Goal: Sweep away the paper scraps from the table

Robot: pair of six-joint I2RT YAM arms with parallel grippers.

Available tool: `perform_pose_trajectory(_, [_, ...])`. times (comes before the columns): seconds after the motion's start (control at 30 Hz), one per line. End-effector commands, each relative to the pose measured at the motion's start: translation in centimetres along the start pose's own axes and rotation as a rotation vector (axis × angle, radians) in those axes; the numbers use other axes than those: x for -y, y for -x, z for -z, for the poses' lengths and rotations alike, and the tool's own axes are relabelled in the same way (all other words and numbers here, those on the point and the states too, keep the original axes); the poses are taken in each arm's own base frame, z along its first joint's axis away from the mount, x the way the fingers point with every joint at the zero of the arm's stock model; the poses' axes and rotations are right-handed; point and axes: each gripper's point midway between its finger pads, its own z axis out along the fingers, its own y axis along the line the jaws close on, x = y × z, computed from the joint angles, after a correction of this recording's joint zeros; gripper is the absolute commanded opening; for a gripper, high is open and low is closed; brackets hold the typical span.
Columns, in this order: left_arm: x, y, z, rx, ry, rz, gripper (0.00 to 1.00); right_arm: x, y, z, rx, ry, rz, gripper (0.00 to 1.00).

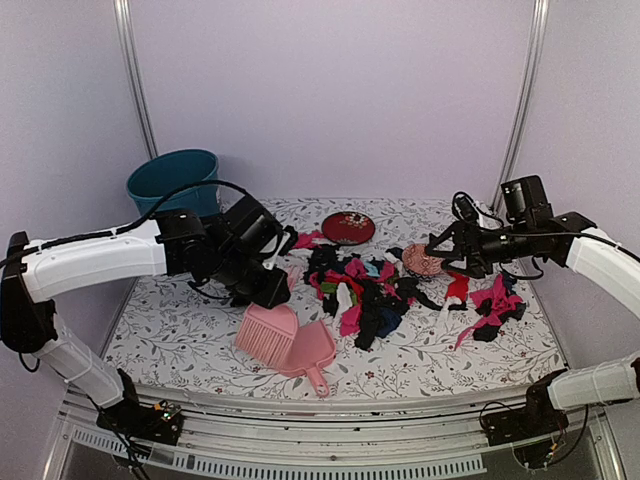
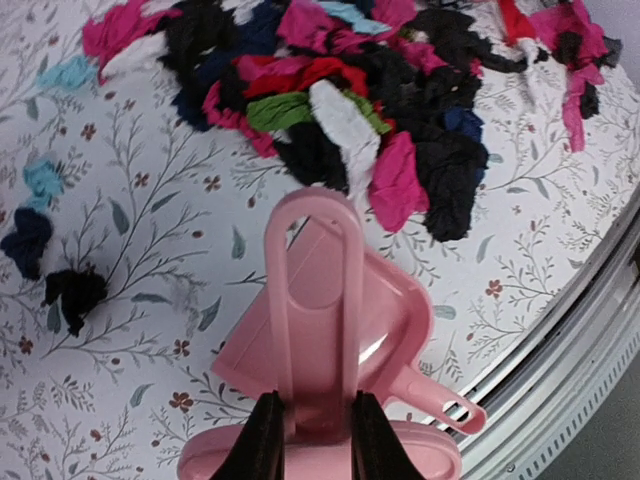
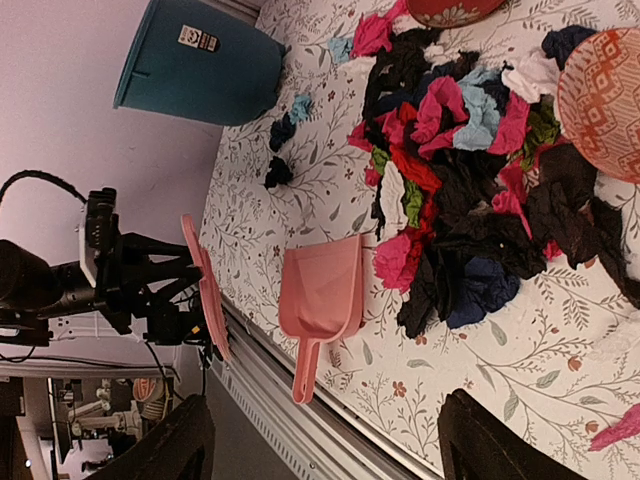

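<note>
Pink plastic fills the left gripper point(image 2: 315, 425): its jaws are closed narrow on the loop handle of the brush point(image 1: 268, 335), which hangs bristles-down just over the table point(image 1: 180, 320). The right gripper point(image 3: 328, 430) stands wide with nothing between its fingers. Progress is judged to be at the start, since no scrap lies in the dustpan point(image 2: 390, 320), which rests directly below and ahead of the left fingers with its mouth turned left of the heap. The paper scraps point(image 1: 370, 290) lie just beyond the dustpan, ahead of the left gripper and beneath and beside the right one. A few stray bits point(image 2: 60, 280) sit off to the left gripper's side. The whole heap is left to be swept. Single strips point every way, so the heap has no heading. Its long axis runs crosswise to the left gripper's reach, from in front of it toward the right gripper.
</note>
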Motion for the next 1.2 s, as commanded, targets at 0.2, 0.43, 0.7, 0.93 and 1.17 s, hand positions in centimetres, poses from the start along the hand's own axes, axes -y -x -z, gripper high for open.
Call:
perform_pose_trajectory(0.2, [13.3,2.6,1.7,0.154,-0.155,-0.476,0.07,-5.9,-2.9,-1.6,-0.247,0.170,-0.002,0.73])
perform_pose_trajectory(0.43, [16.9,2.4,1.2,0.140,-0.185,-0.582,0.06,-7.0,-6.4,-3.9,-0.375,0.188,0.028,0.68])
perform_pose_trajectory(0.7, [18.5,2.7,1.3,0.147,-0.198,-0.626,0.06,-7.6,-8.5,-5.3,-0.413,0.222,0.035,0.58])
perform_pose_trajectory(0.93, [19.1,2.7,1.4,0.152,-0.208,-0.643,0.06,-7.4,-9.4,-6.4,-0.448,0.219,0.040,0.44])
perform_pose_trajectory(1.17, [19.1,2.5,0.7,0.137,-0.198,-0.653,0.06,-7.8,-9.2,-6.7,-0.454,0.240,0.054,0.29])
